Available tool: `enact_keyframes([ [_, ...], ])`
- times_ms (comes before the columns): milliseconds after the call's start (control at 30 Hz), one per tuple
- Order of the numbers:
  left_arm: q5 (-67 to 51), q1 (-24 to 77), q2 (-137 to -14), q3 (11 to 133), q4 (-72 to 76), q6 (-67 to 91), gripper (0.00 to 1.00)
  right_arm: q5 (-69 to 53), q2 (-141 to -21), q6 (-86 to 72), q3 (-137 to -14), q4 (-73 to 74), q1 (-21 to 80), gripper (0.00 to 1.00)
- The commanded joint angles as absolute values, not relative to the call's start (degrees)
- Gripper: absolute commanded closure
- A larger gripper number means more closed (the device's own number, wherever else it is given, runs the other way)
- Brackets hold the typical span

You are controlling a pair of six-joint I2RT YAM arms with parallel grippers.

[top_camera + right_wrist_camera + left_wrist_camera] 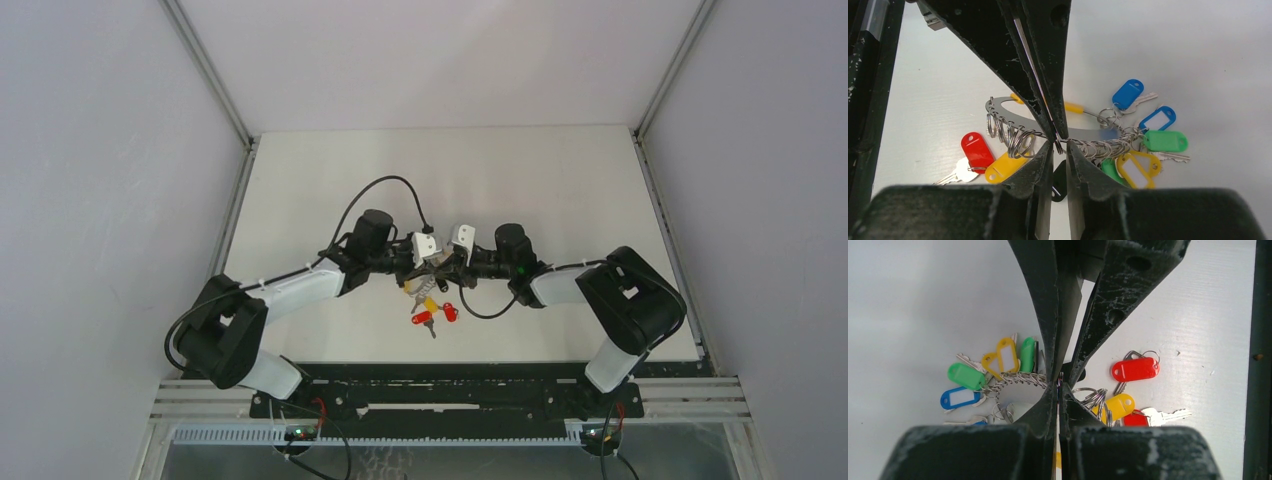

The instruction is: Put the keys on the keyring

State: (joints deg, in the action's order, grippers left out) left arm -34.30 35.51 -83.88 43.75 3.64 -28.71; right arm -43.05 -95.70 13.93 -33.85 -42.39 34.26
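Both tools meet tip-to-tip over the keyring (1088, 134): left tool (1059, 385) pressed together pinching it, right tool (1059, 145) nrly closed on it; loose keys (979, 159) lie just beside, twd the near table edge.

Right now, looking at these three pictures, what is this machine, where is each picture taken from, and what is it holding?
These are two robot arms bolted side by side at the near edge of a white table. The wide picture comes from a camera above and behind them; the other two come from a camera on each wrist, looking past that arm's own jaws.

The arms meet in the middle over a keyring, a flat silver loop strung with small rings and green, blue and yellow tags. The left gripper is shut on it. The right gripper has its jaws nearly together at the same loop; whether it grips is unclear.

Beside them lie keys with red and yellow tags.
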Motion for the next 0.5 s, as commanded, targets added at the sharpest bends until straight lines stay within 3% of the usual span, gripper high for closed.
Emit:
enact_keyframes([
  [0, -36.9, 35.7, -82.0, 47.4, 3.4, -30.3, 1.00, -42.6, -95.9, 15.4, -36.0, -42.8, 35.0, 0.86],
  [467, -36.8, 35.9, -83.0, 49.1, -0.9, -32.1, 1.00, -43.0, -95.5, 15.1, -36.1, -43.4, 35.3, 1.00],
])
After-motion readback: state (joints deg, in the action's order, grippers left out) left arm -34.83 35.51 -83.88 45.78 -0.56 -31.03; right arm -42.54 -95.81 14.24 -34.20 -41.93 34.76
